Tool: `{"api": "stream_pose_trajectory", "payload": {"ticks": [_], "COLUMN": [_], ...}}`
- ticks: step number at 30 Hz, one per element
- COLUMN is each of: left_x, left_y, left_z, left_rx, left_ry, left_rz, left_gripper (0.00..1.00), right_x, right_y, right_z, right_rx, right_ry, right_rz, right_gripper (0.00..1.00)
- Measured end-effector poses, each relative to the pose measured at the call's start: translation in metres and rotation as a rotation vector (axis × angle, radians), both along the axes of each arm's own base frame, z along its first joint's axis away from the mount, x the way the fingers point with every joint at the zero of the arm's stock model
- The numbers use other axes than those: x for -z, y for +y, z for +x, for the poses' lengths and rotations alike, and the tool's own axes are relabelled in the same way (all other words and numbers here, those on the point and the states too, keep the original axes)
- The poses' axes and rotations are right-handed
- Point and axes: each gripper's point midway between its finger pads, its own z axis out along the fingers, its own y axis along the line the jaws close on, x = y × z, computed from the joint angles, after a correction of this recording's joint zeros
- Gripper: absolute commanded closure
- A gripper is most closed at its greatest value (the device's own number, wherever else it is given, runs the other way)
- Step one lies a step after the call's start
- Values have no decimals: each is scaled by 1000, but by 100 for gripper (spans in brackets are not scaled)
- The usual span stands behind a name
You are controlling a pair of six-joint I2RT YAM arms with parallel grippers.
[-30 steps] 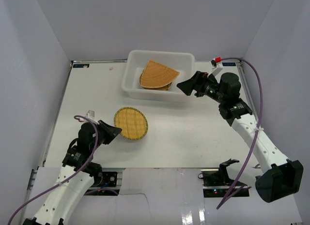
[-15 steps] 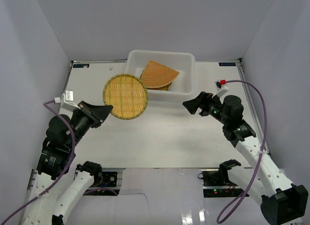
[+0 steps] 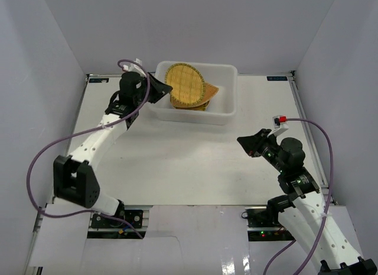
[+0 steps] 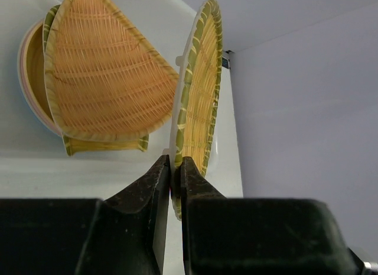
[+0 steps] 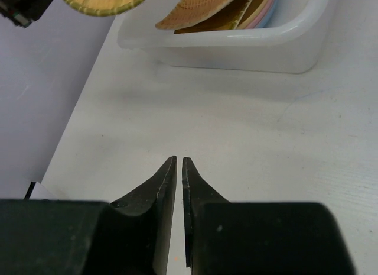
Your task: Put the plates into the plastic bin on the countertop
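My left gripper (image 3: 155, 89) (image 4: 175, 168) is shut on the rim of the round woven bamboo plate (image 3: 185, 84) (image 4: 198, 109). It holds that plate tilted on edge above the left half of the white plastic bin (image 3: 227, 116) (image 5: 283, 50). Inside the bin a fan-shaped bamboo plate (image 3: 210, 93) (image 4: 106, 74) lies on top of a stack. A pink plate (image 4: 28, 74) (image 5: 267, 4) shows under it. My right gripper (image 3: 243, 142) (image 5: 179, 162) is shut with nothing in it. It hangs high over the white countertop (image 3: 177, 162), nearer than the bin and to its right.
Pale grey wall panels (image 3: 41, 80) close in the countertop on the left, back and right. The left arm's purple cable (image 3: 35, 168) loops over the left side of the counter. The right arm's cable (image 3: 322, 145) runs along the right edge.
The left arm carried the round bamboo plate from the near left of the counter up and back to over the bin. The right arm pulled back toward the near right and its jaws closed.
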Motion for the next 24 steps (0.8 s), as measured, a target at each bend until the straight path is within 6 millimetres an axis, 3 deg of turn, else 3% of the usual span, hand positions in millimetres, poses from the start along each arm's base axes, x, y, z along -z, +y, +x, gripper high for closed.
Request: {"api": "stream_pose_trajectory", "payload": {"ticks": [6, 11, 14, 15, 17, 19, 22, 24], "left_x": [56, 103, 132, 140, 147, 143, 125, 103], "left_y": [-32, -63, -73, -73, -73, -72, -67, -64], "left_z": [72, 111, 120, 121, 118, 117, 117, 116], "left_rx": [18, 48, 60, 62, 64, 62, 53, 57], "left_ry": [63, 117, 163, 177, 197, 184, 152, 103], "left_rz": [-20, -39, -36, -26, -7, 7, 42, 62], "left_gripper": [100, 100, 64, 44, 25, 2, 2, 2], "right_x": [9, 16, 19, 19, 19, 17, 11, 6], "right_y": [-1, -1, -1, -1, -2, -2, -2, -2], "right_z": [-7, -10, -11, -12, -12, -12, -11, -11], "right_rx": [-18, -37, -40, -41, -42, -43, -42, -42], "right_ry": [22, 38, 45, 45, 41, 36, 22, 15], "right_rz": [-32, -56, -66, -70, -76, -82, -80, -78], "right_gripper": [77, 70, 61, 53, 43, 38, 28, 20]}}
